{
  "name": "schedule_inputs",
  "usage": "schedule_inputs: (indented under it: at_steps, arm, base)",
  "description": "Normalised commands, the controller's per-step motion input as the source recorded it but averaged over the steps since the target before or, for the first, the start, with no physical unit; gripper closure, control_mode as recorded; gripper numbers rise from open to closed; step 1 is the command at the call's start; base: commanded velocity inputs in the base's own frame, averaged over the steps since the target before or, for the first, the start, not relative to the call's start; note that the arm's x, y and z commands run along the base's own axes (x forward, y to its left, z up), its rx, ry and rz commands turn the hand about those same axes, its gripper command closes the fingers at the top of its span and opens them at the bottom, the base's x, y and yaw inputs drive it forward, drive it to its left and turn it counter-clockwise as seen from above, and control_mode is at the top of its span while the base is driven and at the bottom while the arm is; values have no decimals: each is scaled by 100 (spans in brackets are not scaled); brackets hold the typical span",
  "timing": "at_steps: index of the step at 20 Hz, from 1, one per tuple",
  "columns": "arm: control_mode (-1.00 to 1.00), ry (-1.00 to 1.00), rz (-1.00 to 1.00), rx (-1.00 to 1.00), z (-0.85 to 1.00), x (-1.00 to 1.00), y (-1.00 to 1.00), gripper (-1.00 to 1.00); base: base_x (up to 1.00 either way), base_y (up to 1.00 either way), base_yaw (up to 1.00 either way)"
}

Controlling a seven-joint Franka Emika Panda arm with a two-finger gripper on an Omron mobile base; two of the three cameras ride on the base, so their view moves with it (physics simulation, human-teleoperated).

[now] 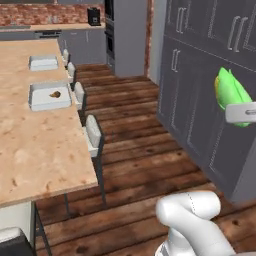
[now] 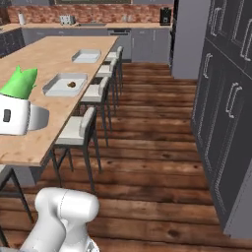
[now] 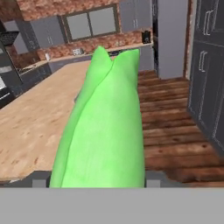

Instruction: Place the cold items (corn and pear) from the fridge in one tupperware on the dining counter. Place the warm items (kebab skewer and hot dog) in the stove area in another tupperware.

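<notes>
- Wood-plank flooring runs between the long dining counter on one side and a wall of dark grey cabinets on the other, with a red brick backsplash at the far end of the kitchen.
- The corn, a bright green husked cob with pointed leaf tips, is held up in the air by the gripper; in the hand view it rises straight up between the two finger tips, and the jaws are pinching its lower end from both sides.
- From the left base view the corn sticks up out of the white hand in front of the grey cabinets; from the right base view the corn stands above the hand, in front of the counter's top.
- The pear, a small dark brown fruit, lies inside the nearer tupperware, a shallow white tray on the dining counter.
- A second tupperware sits farther along the same counter, apart from the first.
- Pale cushioned stools line the counter's floor-side edge.
- At the far wall a grey counter carries a small black appliance, and a tall grey unit stands beside it.
</notes>
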Motion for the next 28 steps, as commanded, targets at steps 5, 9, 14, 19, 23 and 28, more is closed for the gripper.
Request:
schedule_inputs:
  at_steps: [5,9,14,19,23,28]
  arm:
    - [100,0,0,0,0,0,0,100]
    - [100,0,0,0,0,0,0,100]
    - [100,0,0,0,0,0,0,100]
    - [100,0,0,0,0,0,0,100]
    - [100,0,0,0,0,0,0,100]
    - [100,0,0,0,0,0,0,100]
  base:
    - [100,-79,44]
    - [100,-85,38]
    - [100,-70,35]
    - [100,-82,36]
    - [100,-77,39]
    - [100,-64,55]
